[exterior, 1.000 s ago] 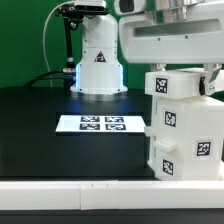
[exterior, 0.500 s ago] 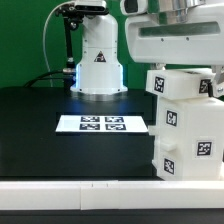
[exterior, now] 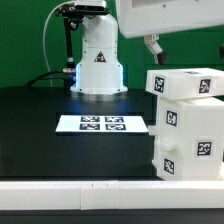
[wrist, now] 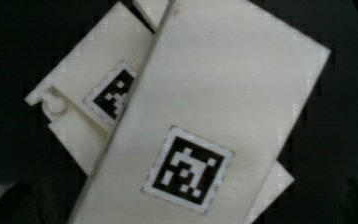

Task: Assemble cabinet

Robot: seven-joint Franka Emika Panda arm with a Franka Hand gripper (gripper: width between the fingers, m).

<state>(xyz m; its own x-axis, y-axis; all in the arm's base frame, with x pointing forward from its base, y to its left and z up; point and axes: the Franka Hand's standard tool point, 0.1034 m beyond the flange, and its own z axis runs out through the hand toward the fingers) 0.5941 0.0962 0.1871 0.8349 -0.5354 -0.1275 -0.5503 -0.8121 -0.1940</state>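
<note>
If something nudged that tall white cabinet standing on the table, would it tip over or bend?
The cabinet looks like rigid plastic with flat faces, so it probably would not bend. It stands tall near the table's front edge, so a high push might tip it. A low push would likely slide it.

You see the cabinet [exterior: 185, 125] cut off by the exterior view's right edge, so its far side stays out of sight. The pincer [exterior: 153, 45] shows two dark fingertips below the arm's white housing; the rest runs off the frame. In the wrist view, the tags [wrist: 190, 166] look clear enough to make out.
</note>
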